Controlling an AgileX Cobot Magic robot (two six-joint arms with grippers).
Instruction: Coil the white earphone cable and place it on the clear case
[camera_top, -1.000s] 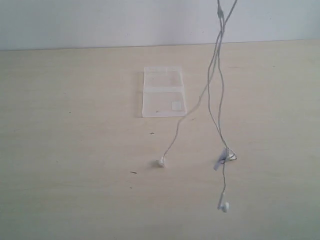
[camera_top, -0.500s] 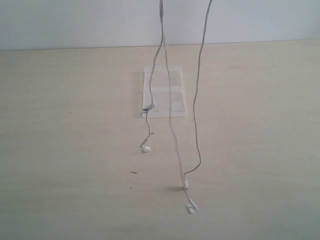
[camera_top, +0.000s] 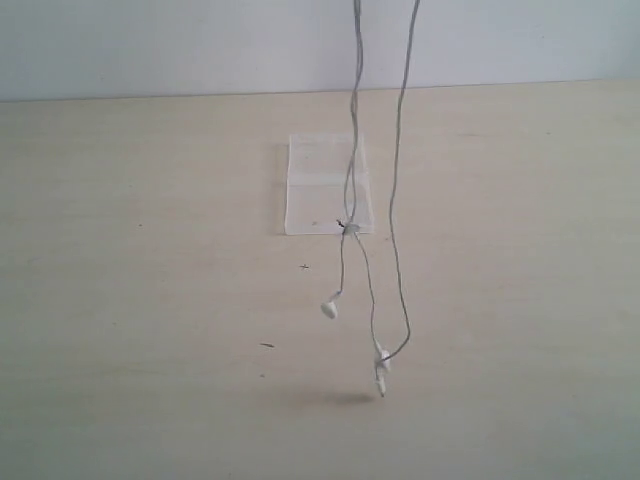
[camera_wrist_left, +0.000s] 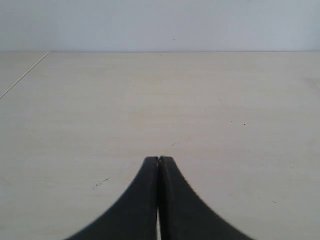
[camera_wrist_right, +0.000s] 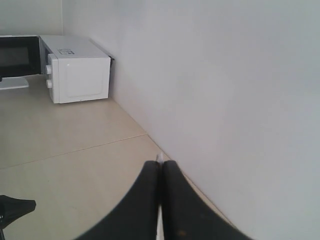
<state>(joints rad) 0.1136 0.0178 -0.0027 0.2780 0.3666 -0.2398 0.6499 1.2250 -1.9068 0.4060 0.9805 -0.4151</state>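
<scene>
Cable (camera_top: 349, 228) hangs from above, crossing the case (camera_top: 315, 200), ends dangling nearer; right gripper (camera_wrist_right: 160, 162) clamped on it, left gripper (camera_wrist_left: 159, 159) closed and empty: lower slowly so loops pile onto case.

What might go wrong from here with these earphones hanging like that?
The white earphone cable hangs in loose, uncoiled strands; lowered like this, it may sprawl beside the clear case, not on it.
The right gripper seems to pinch only a white sliver at its tips, so it might slip free.
The dangling earbuds could tangle.
</scene>
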